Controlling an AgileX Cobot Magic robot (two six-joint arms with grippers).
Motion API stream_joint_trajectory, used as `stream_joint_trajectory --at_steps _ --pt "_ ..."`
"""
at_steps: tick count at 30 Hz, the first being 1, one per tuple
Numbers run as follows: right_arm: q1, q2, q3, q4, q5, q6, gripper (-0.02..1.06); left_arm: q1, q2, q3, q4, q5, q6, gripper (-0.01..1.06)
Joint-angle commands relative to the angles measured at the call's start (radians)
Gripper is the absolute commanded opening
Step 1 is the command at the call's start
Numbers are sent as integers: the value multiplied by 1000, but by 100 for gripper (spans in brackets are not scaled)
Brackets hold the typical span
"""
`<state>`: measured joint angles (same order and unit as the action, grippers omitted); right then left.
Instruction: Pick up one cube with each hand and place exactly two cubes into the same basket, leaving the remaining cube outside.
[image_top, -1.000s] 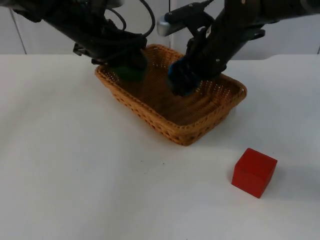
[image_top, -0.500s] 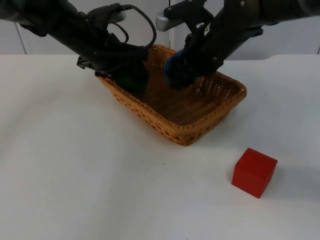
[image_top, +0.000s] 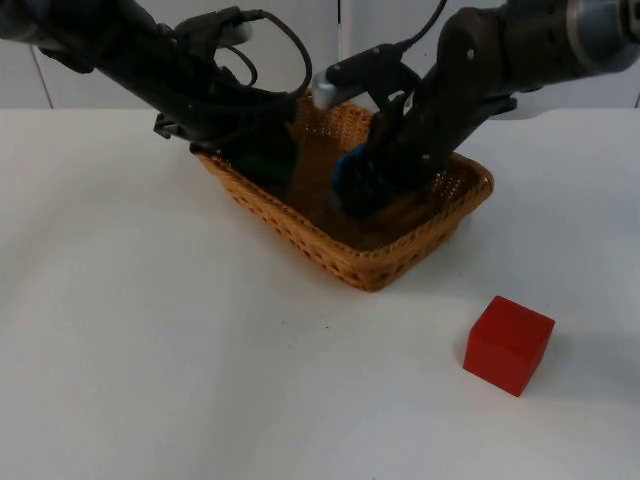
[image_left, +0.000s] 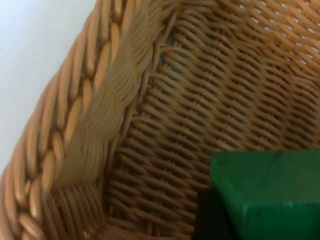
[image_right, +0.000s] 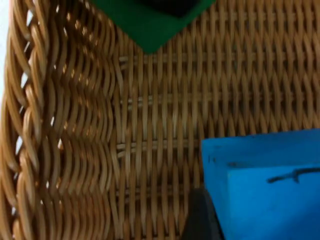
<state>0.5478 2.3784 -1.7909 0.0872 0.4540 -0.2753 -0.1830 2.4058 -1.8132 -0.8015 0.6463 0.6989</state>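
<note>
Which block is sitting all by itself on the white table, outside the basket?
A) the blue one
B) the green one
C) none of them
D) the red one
D: the red cube rests on the white table apart from the wicker basket, while the green cube and the blue cube are down inside the basket at the left end effector and the right end effector.

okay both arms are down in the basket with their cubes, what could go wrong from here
1. The left gripper with the green cube and the right gripper with the blue cube share one basket; the arms could bump when lifting out.
2. The green cube sits near the basket wall; a finger might catch the weave and drag the basket.
3. The red cube lies outside, as it should; a wide retreat by the right arm might knock it.
</note>
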Motion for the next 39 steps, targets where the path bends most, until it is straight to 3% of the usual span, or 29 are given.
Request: stream_joint_trajectory --at_steps 1,4,6,7,8,11,12,14,16,27,39 --pt "-5 -3 -5 5 -6 -6 1 -5 -2 -6 -21 15 3 0" --pt "-5 -3 -5 5 -2 -6 10 -5 -2 -6 -27 26 3 1" --pt "-5 -3 -5 5 -2 5 25 -5 -2 -6 -28 31 -1 9" --pt "-5 -3 -5 5 -4 19 37 -5 -3 -6 -31 35 -4 19" --pt "-5 -3 -5 5 -4 19 37 -5 -3 -6 -31 35 -4 19" --pt "-5 -3 -5 5 -9 24 64 -5 -3 -6 -33 45 -4 50" --pt "-5 -3 -5 5 -9 24 64 -5 -3 -6 -33 45 -4 50" --pt "-5 -12 -5 5 -9 24 77 -5 -5 -6 -61 59 -4 78" --pt "-5 -35 -5 5 -4 24 81 -5 -12 -6 -70 61 -4 103" --pt "-5 -206 -5 -18 92 21 81 -1 -161 -6 -42 38 -6 105" --pt "-5 -414 -5 -24 210 21 81 13 -421 -6 54 126 -27 105"
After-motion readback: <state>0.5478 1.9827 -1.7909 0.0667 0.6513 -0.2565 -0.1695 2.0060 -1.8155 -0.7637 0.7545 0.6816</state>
